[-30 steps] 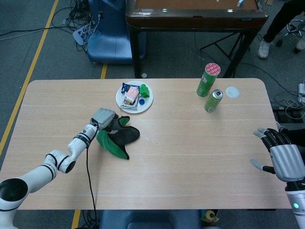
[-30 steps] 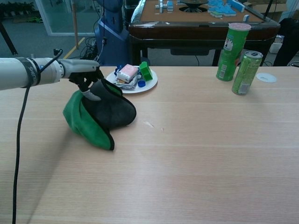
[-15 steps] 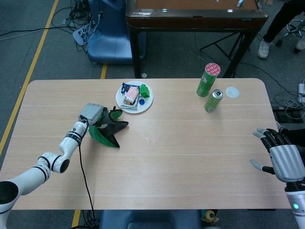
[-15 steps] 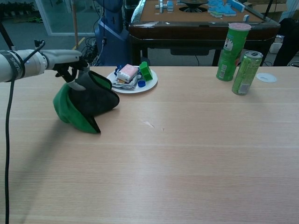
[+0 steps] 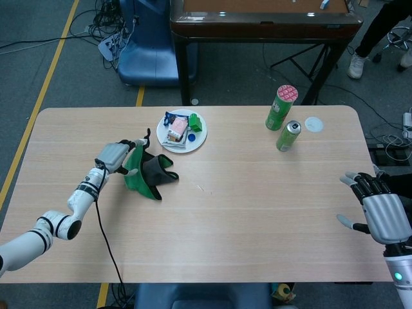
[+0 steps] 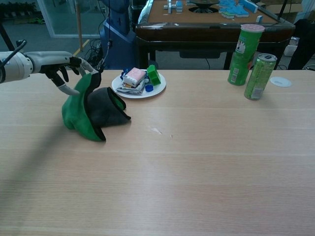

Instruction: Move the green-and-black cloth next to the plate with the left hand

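The green-and-black cloth lies bunched on the table, just left of and nearer than the white plate, a small gap between them. Its green top edge stands up in a peak. My left hand is at the cloth's left side with fingers spread apart, the fingertips touching that raised peak. The plate carries a pink-and-white packet, a green block and small wrappers. My right hand hovers with spread fingers and nothing in it off the table's right edge, seen only in the head view.
A tall green tube, a green can and a white lid stand at the far right. A dark wooden table and a blue chair sit behind.
The left hand carried the cloth left and toward the plate, set it down, and spread its fingers; the cloth slumped onto the table. The right hand stayed still.
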Tool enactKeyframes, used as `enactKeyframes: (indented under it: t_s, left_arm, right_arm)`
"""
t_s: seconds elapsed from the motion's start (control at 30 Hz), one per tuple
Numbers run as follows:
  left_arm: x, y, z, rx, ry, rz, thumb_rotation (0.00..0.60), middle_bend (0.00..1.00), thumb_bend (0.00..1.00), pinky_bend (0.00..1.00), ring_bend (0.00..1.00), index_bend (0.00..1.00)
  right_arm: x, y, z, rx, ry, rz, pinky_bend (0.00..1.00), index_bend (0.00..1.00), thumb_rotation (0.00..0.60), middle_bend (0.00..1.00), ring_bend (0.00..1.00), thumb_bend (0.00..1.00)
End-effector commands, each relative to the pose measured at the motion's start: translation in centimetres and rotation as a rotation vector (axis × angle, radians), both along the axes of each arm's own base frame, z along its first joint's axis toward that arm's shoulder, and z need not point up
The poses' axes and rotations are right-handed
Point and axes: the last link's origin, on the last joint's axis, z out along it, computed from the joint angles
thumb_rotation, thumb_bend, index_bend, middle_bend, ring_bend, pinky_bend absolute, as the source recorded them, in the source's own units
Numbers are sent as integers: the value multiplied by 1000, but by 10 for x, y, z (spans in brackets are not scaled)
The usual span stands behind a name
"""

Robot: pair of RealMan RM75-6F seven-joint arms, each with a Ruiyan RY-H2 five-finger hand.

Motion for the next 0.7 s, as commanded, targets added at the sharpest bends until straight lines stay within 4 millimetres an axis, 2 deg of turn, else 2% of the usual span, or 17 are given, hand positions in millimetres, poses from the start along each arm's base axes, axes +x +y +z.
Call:
enactKeyframes:
  t_s: [0.03,0.33,0.5,0.7]
  left_arm:
    - [-12,-12,12,35,-38,6,600,141,232,271,152,120]
    - [-18,-35,25,76,-44,-12,600,107,185,236,117,101]
    - [-25,-40,37,113,-26,-5,600,23,175,168,23,20]
    - [-35,-50,50,180,-33,-2,600,20,176,164,42,44]
  right_arm:
    - [0,-1,0,1,-1,3,217,238,600,223,169,168]
    - [4,-6,-3,13,-4,21,217,238,600,223,169,168]
    - [3,-6,-2,13,-2,19,217,239,600,223,169,167]
    - [3,-6,-2,15,-1,17,217,239,600,223,169,168]
